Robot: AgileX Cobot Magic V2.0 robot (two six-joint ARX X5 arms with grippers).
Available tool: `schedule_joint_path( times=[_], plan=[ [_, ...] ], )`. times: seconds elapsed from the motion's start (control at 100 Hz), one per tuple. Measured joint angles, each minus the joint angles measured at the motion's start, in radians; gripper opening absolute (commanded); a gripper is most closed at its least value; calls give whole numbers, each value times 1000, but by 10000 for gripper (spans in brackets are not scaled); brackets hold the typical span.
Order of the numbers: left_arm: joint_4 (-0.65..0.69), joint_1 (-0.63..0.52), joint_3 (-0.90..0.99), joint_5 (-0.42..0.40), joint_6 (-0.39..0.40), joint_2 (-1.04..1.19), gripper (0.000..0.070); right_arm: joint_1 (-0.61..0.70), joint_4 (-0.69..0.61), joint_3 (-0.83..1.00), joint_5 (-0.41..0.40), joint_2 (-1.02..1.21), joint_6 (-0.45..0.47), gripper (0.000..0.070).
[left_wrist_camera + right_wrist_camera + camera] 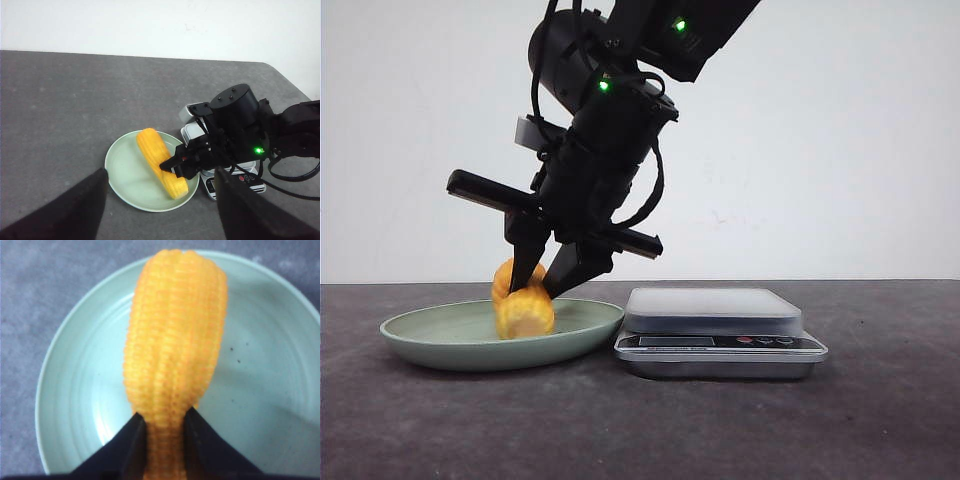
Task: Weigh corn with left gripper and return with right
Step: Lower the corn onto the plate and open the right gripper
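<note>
A dark grey, faintly mottled table (880,420) carries everything here. Two things lie directly on it. A shallow pale green plate (430,345) sits right beneath the right gripper (545,272), its base flat on the tabletop (the corn lies in the plate, not on the table itself). Just beside the plate, off to the gripper's right in the front view, stands a silver kitchen scale (720,330) with a pale weighing platform.

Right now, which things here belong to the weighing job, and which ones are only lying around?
Job:
corn, gripped by the right gripper
plate, under the corn
scale, nothing on it
left gripper, open, away from the corn

Lying about:
nothing else on the table
</note>
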Motion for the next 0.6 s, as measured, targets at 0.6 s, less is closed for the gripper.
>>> schedule_joint_path(
  times=[0.6],
  plan=[
    [0,0,0,0,-2,0,405,0,25,0,0,0,0,395]
  ],
)
